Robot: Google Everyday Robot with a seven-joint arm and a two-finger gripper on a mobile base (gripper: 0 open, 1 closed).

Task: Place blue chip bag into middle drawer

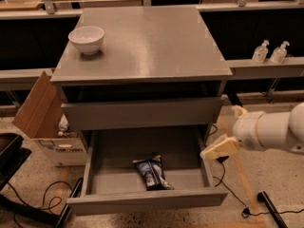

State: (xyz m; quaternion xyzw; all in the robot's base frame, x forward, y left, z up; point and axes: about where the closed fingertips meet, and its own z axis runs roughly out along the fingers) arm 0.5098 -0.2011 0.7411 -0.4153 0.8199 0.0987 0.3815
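Observation:
The blue chip bag [153, 172] lies flat on the floor of the open middle drawer [147, 199], near its front and about the middle. The drawer is pulled out from the grey cabinet. My gripper [229, 130] is to the right of the drawer, outside its right wall and above floor level. It is open and empty, with one tan finger low by the drawer's right corner and the other higher up. The gripper is clear of the bag.
The other grey drawer's front panel [142, 113] is shut above the open one. A white bowl [87, 39] stands on the cabinet top at the back left. A cardboard box [42, 112] sits left of the cabinet. Two pump bottles [270, 52] stand on the right ledge. Cables [228, 189] lie on the floor.

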